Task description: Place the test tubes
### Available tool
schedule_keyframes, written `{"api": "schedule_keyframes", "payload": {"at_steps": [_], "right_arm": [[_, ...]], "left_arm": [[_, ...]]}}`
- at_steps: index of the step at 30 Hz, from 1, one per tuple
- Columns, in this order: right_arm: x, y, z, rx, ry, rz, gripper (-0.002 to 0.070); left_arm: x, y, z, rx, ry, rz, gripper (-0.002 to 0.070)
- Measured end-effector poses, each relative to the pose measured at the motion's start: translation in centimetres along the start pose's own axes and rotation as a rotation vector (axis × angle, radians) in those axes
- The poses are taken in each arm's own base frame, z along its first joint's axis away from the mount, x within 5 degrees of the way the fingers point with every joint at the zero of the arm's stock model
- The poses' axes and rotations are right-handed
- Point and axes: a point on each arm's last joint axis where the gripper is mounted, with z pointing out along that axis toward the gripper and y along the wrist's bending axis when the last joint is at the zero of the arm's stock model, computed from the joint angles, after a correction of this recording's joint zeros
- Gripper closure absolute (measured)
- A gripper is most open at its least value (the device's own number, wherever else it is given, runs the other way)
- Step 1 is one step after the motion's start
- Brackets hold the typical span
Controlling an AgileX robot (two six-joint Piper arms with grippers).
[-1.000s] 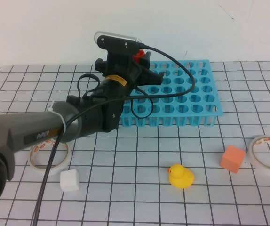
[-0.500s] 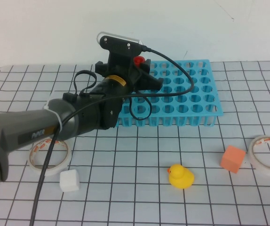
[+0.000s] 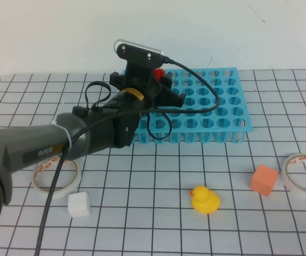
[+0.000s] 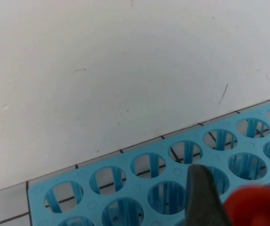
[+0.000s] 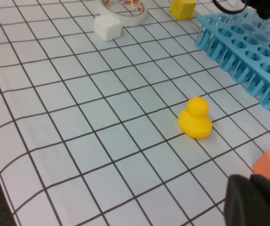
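Presently the left pincer (image 3: 161,82) hangs over the left part of the blue rack (image 3: 217,101). Its fingers flank the red-capped test tube (image 3: 158,71); cannot tell whether they clamp it or stand free of it. The cap shows above the rack's rear-left holes and the tube's lower end is hidden. The right pincer (image 5: 253,200) is clenched on nothing, low over the gridded tabletop (image 3: 142,224), near the orange cube (image 3: 263,180) and the yellow duck (image 3: 204,200).

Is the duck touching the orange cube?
Apart. High view shows bare grid between duck and orange cube. Left gripper is over the blue rack; right gripper shows only in its wrist view.
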Motion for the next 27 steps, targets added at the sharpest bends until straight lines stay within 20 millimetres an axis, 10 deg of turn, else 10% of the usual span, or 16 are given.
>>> {"api": "schedule_keyframes", "payload": {"at_steps": [10,21,27], "right_arm": [[0.0,0.0,0.0,0.000,0.000,0.000,0.0678],[0.0,0.0,0.0,0.000,0.000,0.000,0.0678],[0.0,0.0,0.0,0.000,0.000,0.000,0.0678]], "left_arm": [[-5.8,0.0,-3.3,0.013,-0.072,0.093,0.0267],[-18.0,-0.2,-16.2,0.105,-0.203,0.185,0.0626],[-22.2,0.1,-25.3,0.141,-0.288,0.294,0.0670]]}}
